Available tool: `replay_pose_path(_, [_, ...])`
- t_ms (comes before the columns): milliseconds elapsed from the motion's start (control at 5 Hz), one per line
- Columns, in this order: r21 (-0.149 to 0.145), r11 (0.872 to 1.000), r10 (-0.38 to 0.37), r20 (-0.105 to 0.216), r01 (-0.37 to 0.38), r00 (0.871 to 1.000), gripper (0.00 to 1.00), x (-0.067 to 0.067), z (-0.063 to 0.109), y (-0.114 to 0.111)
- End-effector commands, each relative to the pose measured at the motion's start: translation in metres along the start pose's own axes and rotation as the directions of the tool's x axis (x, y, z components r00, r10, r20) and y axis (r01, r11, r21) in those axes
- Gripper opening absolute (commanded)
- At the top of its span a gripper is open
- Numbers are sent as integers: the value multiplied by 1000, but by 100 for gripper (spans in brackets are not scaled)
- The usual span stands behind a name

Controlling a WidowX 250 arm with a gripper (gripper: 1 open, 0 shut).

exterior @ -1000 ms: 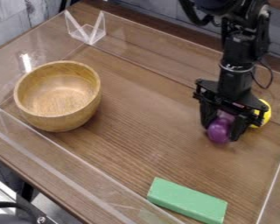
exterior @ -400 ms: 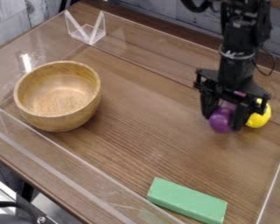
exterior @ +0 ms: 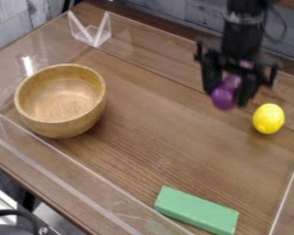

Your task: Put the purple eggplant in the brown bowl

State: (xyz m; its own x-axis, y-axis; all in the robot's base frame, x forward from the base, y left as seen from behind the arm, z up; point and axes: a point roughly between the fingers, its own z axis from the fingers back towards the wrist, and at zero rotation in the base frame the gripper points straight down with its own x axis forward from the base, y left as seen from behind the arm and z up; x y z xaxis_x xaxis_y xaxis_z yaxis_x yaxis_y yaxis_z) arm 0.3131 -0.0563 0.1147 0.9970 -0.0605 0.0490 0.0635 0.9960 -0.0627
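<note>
Raised since the earlier frame, the gripper [exterior: 226,93] has carried the purple eggplant [exterior: 227,95] up off the bench [exterior: 125,151]; at left, the brown bowl [exterior: 62,97] sits on the bench, apart from them, with the green block [exterior: 197,211] at the front; right of centre, the jaws are closed around the eggplant, and the yellow lemon [exterior: 268,118] lies farther right

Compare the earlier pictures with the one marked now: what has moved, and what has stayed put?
The gripper has lifted the eggplant away from beside the lemon, carrying it toward the back of the table. It was already gripping it before, and nothing was let go. The lemon, bowl and green block stayed where they were.
</note>
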Motion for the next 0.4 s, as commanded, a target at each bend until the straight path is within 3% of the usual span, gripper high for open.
replay_pose_path(0, [16, 999, 41, 113, -43, 993, 0, 3, 50, 25])
replay_pose_path(200, [20, 997, 73, 99, -75, 992, 0, -11, 49, 53])
